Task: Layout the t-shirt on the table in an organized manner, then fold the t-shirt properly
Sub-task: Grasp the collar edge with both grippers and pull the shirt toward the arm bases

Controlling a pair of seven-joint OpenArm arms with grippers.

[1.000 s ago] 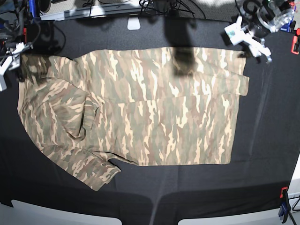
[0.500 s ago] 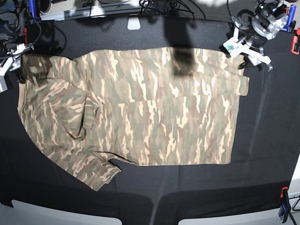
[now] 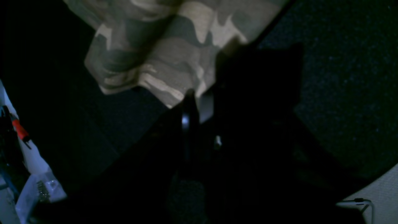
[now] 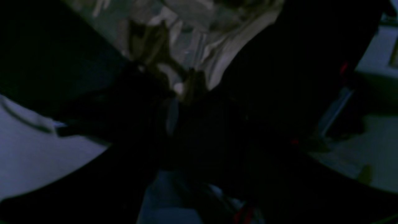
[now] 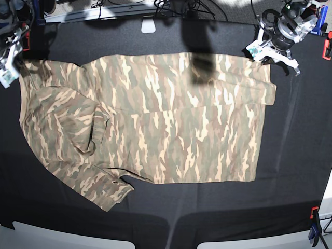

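Base view is showing the shirt lying spread on the table. Left tool, at one o'clock, is sitting clenched beside its corner. Right tool, at ten o'clock: grip unclear.

Camo t-shirt spread flat mid-frame on black counter, sleeve folded lower left. Left gripper upper right at shirt corner; right gripper upper left edge.

The camouflage t-shirt lies spread, partly folded and rumpled at one sleeve, on the black-clothed table.
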